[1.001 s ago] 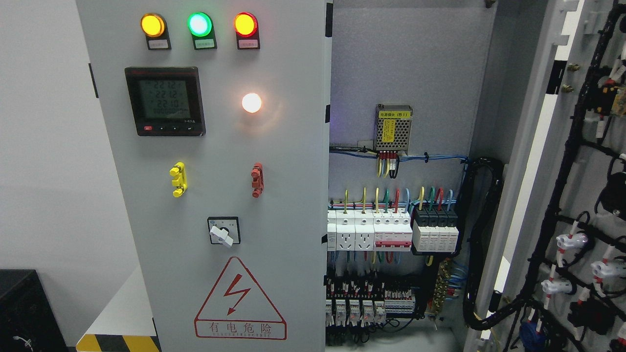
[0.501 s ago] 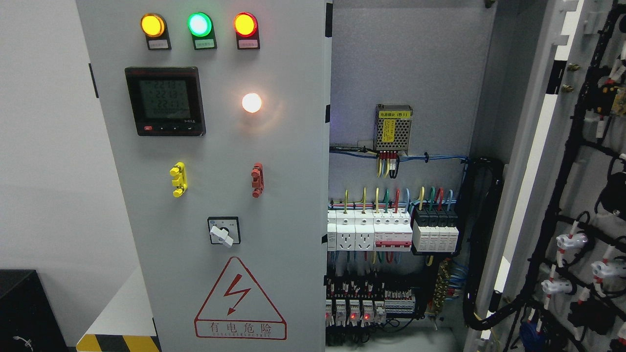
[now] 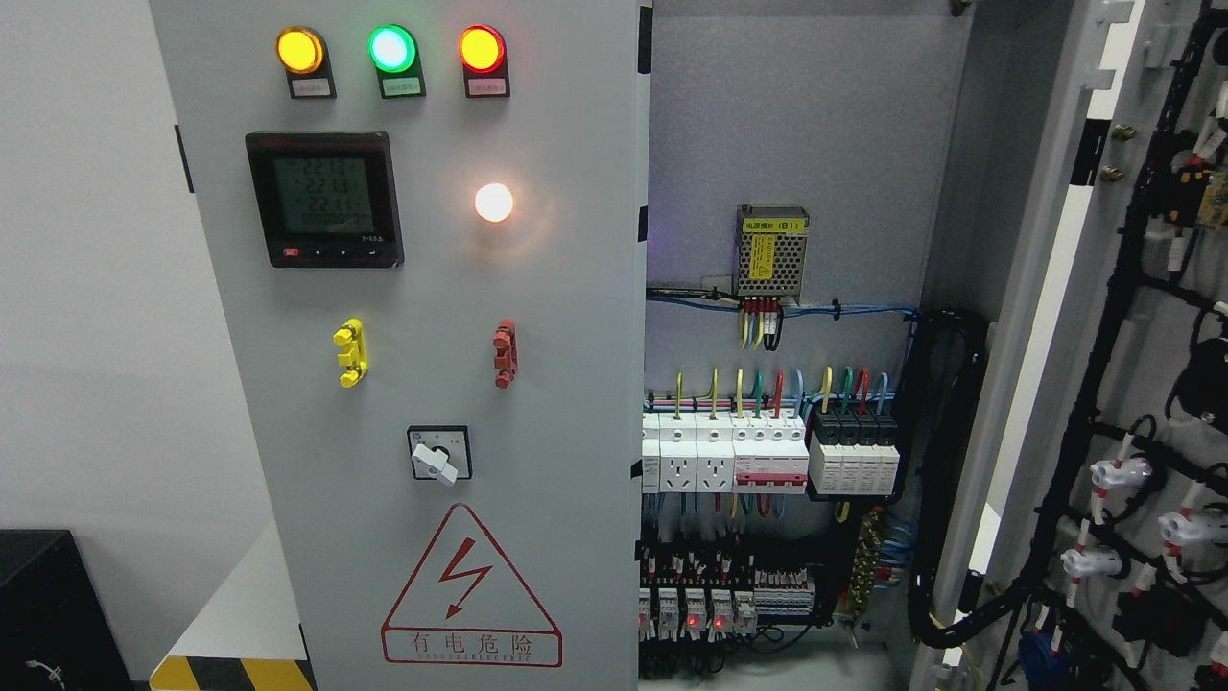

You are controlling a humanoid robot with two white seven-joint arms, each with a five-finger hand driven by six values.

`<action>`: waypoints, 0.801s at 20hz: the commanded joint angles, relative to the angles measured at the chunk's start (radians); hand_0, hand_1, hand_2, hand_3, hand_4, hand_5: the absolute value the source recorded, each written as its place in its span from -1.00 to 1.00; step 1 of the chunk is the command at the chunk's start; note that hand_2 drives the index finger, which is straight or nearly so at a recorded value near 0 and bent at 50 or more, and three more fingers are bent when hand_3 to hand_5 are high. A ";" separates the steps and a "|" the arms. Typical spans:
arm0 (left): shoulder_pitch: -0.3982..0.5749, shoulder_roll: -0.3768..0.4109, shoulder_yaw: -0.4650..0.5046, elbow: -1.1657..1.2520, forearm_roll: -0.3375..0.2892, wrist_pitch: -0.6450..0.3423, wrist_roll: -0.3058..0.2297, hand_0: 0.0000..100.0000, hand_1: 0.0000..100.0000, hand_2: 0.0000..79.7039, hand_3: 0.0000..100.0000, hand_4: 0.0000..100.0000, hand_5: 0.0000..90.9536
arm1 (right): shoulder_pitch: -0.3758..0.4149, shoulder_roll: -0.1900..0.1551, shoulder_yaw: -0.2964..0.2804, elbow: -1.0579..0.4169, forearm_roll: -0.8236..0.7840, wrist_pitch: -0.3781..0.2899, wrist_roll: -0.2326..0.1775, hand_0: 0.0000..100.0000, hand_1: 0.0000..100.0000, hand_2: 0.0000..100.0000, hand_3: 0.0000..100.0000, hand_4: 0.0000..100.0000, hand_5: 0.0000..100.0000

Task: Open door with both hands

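Head view: an electrical cabinet stands with its right door (image 3: pixel 1132 384) swung wide open at the picture's right edge, cable bundles (image 3: pixel 1084 403) running down its inner face. The left door (image 3: pixel 422 345) is shut, carrying three lit lamps (image 3: pixel 390 48) along its top edge, a meter (image 3: pixel 324 199) and a warning triangle (image 3: pixel 470 590). Breakers (image 3: pixel 767 451) line the exposed interior. Neither robot hand shows, so finger positions cannot be told.

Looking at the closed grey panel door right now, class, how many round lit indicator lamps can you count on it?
4. Along the top: round amber lamp, round green lamp, round red lamp. Lower, right of the black digital meter: round white lamp. None seem hidden.
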 commanded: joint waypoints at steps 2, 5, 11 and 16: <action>0.013 -0.113 0.313 0.039 -0.056 0.017 0.039 -1.00 -1.00 -1.00 -1.00 -1.00 -1.00 | 0.135 -0.012 0.014 -0.548 0.000 -0.001 0.000 -1.00 -1.00 -1.00 -1.00 -1.00 -1.00; 0.013 -0.113 0.299 0.046 -0.045 0.009 0.043 -1.00 -1.00 -1.00 -1.00 -1.00 -1.00 | 0.220 -0.040 0.018 -0.763 -0.003 -0.001 0.000 -1.00 -1.00 -1.00 -1.00 -1.00 -1.00; 0.013 -0.125 0.216 0.043 0.046 -0.011 0.068 -1.00 -1.00 -1.00 -1.00 -1.00 -1.00 | 0.429 -0.112 0.032 -1.313 -0.003 -0.001 0.000 -1.00 -1.00 -1.00 -1.00 -1.00 -1.00; 0.012 -0.130 0.101 0.046 0.108 -0.061 0.063 -1.00 -1.00 -1.00 -1.00 -1.00 -1.00 | 0.573 -0.127 0.037 -1.656 -0.003 -0.002 0.000 -1.00 -1.00 -1.00 -1.00 -1.00 -1.00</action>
